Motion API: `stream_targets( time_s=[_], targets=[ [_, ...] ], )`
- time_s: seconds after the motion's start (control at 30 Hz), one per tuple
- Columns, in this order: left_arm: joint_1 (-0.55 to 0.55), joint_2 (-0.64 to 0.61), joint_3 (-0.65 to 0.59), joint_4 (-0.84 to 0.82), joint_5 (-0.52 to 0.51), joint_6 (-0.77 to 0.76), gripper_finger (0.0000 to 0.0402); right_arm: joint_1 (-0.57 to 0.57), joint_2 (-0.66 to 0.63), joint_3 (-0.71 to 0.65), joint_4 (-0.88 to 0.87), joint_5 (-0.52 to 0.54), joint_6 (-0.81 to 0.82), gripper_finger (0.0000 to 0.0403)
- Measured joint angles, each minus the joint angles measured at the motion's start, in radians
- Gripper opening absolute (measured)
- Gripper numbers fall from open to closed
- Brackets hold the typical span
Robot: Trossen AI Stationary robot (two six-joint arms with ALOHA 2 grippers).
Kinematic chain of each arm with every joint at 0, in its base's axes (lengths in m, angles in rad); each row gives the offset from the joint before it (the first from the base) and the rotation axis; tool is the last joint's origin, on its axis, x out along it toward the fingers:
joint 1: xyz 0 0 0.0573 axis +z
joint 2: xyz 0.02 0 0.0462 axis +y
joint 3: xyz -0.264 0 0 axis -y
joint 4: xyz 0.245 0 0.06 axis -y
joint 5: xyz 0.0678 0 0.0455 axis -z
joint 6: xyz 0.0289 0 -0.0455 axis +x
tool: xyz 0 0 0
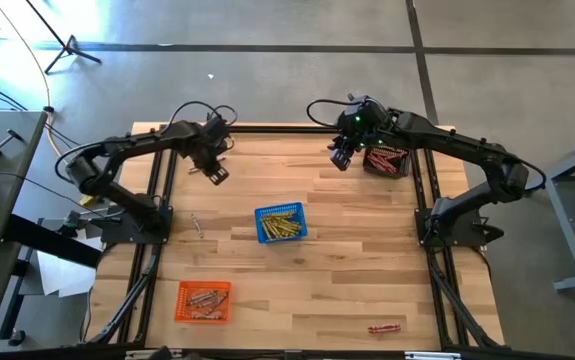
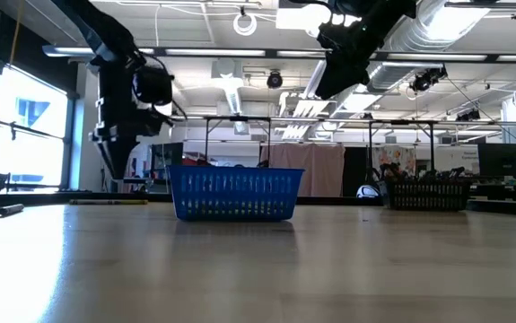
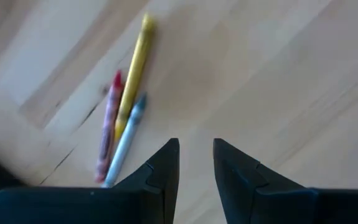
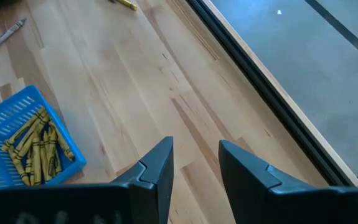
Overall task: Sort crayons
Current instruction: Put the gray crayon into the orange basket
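1. I see the wooden table (image 1: 347,250) with both arms raised over its far edge.
2. Left gripper (image 3: 196,152): held above the far left of the table, fingers parted with a narrow gap, grasping nothing. Right gripper (image 4: 195,152): up at the far right beside the dark basket (image 1: 387,160), fingers likewise parted and empty.
3. Blue basket (image 1: 281,223) at table centre holds yellow crayons (image 4: 34,146). Orange basket (image 1: 203,301) at near left holds tan crayons (image 1: 203,298). The dark basket holds reddish ones.
4. Loose crayons: a yellow, red and grey trio (image 3: 121,121) lies just ahead of the left gripper; a grey one (image 1: 196,226) lies left of the blue basket; red ones (image 1: 385,327) near the front right edge.
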Motion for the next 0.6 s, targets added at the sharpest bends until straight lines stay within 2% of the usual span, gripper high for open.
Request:
stream_targets(
  time_s=[0.33,0.6],
  targets=[
    [0.043,0.077,0.000,-0.079,-0.148,0.050,0.0087,0.000,0.000,0.000,0.000,0.000,0.005,0.0112],
    [0.083,0.111,-0.001,-0.079,-0.158,0.109,0.0087,0.000,0.000,0.000,0.000,0.000,0.005,0.0112]
  ],
)
